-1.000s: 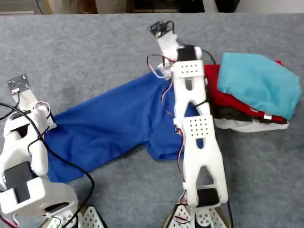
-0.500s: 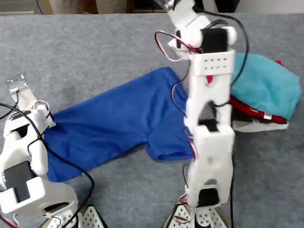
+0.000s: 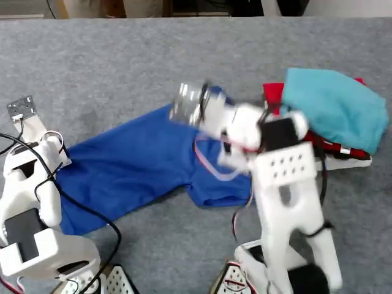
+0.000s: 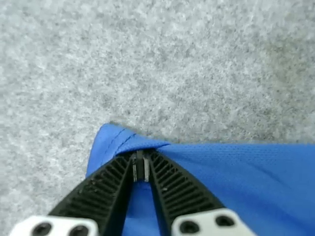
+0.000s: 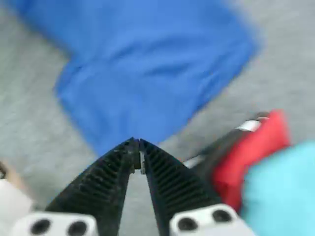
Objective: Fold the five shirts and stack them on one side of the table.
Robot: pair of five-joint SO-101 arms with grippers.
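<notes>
While a blue shirt [image 3: 141, 159] lies spread at a slant across the grey bench [image 3: 122, 55] in the high view, the left arm [image 3: 30, 196] sits at the garment's near corner. The right arm [image 3: 285, 184] stands beside the sleeve end, with the right claw [image 3: 187, 105] held over the shirt's far edge. Off to that claw's outer side, a pile of folded shirts rests on the bench: a teal shirt [image 3: 334, 107] on top, a red shirt [image 3: 274, 98] beneath it and a white shirt [image 3: 344, 162] at the bottom. The pile does not touch the blue cloth, though the arm covers the gap in the high view. Seen from the left wrist, the left claw [image 4: 140, 164] is clamped tight on a corner of the blue shirt, and the hem is pinched into a small ridge between its ribbed black fingers [image 4: 106, 184]. The rest of the shirt runs back under the claw and away to one side, with bare bench ahead of the tips. Seen from the right wrist, the right claw has its tips pressed together and hangs above the bench. The blue shirt lies ahead of the tips, and the red and teal shirts sit close beside one finger.
</notes>
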